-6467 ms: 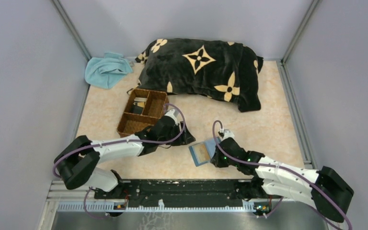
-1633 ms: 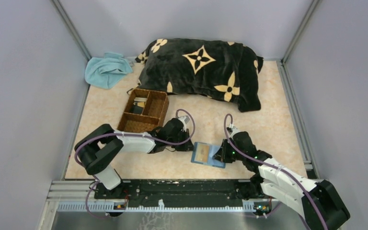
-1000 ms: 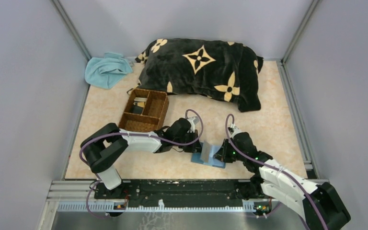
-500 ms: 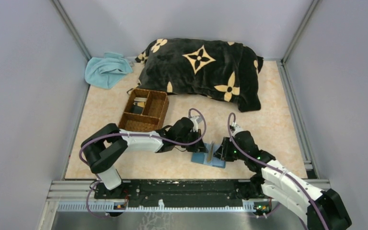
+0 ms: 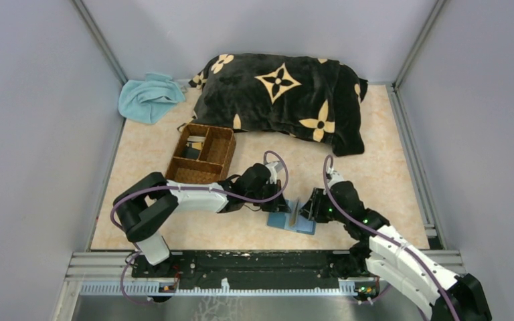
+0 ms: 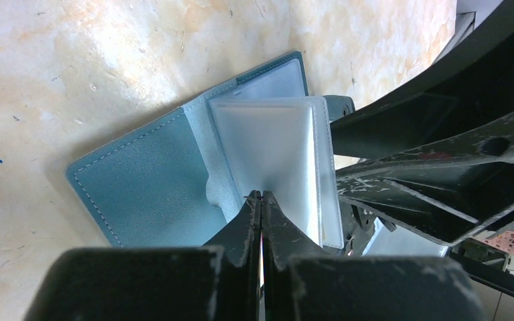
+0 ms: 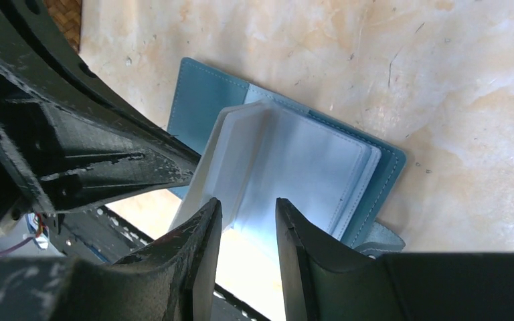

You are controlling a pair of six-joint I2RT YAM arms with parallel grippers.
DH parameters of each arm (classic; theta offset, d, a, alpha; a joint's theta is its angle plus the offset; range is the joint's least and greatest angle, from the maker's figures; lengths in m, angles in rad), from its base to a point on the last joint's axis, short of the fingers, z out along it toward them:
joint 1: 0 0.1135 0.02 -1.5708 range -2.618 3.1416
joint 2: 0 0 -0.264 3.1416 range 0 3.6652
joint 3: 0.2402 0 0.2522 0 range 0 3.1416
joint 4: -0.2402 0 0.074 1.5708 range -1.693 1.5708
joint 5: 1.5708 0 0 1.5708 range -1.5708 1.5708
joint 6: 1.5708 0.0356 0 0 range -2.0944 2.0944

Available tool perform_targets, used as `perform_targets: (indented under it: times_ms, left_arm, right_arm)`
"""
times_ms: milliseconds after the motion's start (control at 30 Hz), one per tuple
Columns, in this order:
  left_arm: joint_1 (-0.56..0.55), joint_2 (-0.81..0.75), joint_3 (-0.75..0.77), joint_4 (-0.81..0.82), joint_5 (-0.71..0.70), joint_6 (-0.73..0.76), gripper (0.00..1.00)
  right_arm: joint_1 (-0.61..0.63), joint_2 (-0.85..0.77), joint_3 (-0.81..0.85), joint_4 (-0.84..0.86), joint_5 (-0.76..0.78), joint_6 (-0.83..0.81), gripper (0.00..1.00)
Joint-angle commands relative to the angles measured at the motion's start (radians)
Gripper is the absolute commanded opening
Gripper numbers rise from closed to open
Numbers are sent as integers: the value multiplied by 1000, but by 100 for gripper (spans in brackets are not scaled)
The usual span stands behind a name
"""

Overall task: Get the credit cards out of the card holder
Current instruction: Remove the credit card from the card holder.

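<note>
Left gripper [image 6: 261,195] props clear leaf [image 6: 268,144] of card holder [image 6: 140,187] upright; right gripper [image 7: 247,208] released, jaws apart. Hold leaf up, slide right finger into pocket mouth.

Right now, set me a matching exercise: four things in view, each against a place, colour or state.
Things:
1. towel
2. tray
3. left pincer
4. right pincer

Place, colour or state:
A. open
B. far left corner
C. shut against a clear sleeve
D. brown and woven

Pairs: 1-B, 2-D, 3-C, 4-A
</note>
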Motion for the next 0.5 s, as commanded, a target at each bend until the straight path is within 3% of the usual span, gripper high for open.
perform_targets:
  times_ms: [0, 467]
  left_arm:
    - [-7, 11, 15, 8, 9, 8, 2]
    - [-8, 22, 14, 13, 12, 10, 1]
  right_arm:
    - [5, -42, 79, -26, 40, -2, 36]
    - [5, -48, 107, -63, 65, -15, 37]
